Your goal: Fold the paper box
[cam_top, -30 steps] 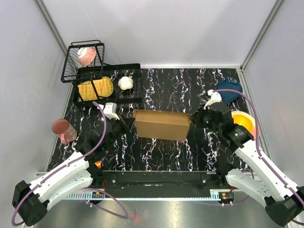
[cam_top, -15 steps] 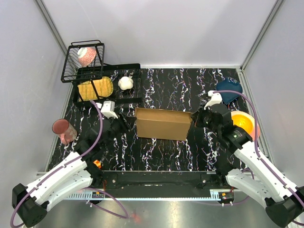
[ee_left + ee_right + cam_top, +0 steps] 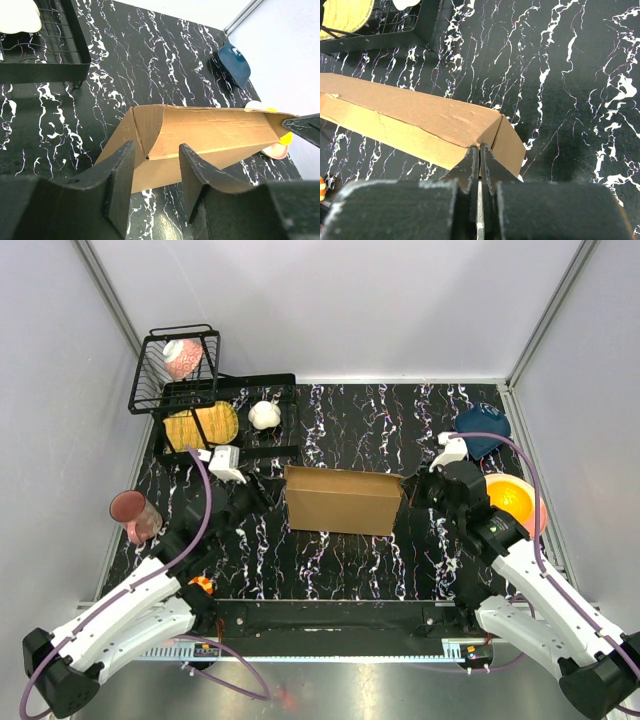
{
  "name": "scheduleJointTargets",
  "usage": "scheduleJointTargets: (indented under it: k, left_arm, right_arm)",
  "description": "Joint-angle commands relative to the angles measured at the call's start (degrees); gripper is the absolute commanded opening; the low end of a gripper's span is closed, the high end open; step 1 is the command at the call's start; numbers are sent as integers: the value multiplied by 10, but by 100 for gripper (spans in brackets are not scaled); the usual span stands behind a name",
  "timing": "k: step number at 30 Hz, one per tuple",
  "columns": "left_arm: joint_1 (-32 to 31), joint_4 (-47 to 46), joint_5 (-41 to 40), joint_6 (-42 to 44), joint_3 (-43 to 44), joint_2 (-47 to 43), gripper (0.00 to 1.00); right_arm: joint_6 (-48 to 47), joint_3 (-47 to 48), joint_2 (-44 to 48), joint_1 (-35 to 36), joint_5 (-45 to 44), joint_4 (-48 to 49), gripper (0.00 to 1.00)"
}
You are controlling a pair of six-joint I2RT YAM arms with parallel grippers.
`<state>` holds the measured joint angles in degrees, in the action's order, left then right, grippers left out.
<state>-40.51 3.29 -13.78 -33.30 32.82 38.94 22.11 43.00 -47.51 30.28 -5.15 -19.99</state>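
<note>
Black marbled worktop (image 3: 360,560). Box (image 3: 342,502) at centre, long axis left-right, one end toward each arm. Left end effector (image 3: 157,150) spread, box's left end straight ahead, just beyond tips. Right end effector (image 3: 480,147) pressed together, tips at box's right-end fold; whether flap pinched, cannot tell.

Black worktop (image 3: 340,430) veined with white marbling, enclosed on the left, far and right edges by plain pale grey walls (image 3: 340,310). Metal frame posts (image 3: 109,295) rise from both far corners; lighting is even.
</note>
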Motion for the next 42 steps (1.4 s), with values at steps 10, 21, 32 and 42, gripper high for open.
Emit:
scheduleJointTargets:
  k: [10,21,32,42]
  left_arm:
    - [1,-54,3,71,40,54,37]
    - [1,-66,-1,102,68,99,26]
    - [2,-73,-4,110,52,109,0]
    - [-3,-87,-23,62,-2,111,0]
  right_arm:
    - [3,-20,-9,7,-1,-72,0]
    - [4,-20,-12,7,-1,-73,0]
    - [5,-17,-13,7,4,-74,0]
    - [20,-27,-9,8,4,-77,0]
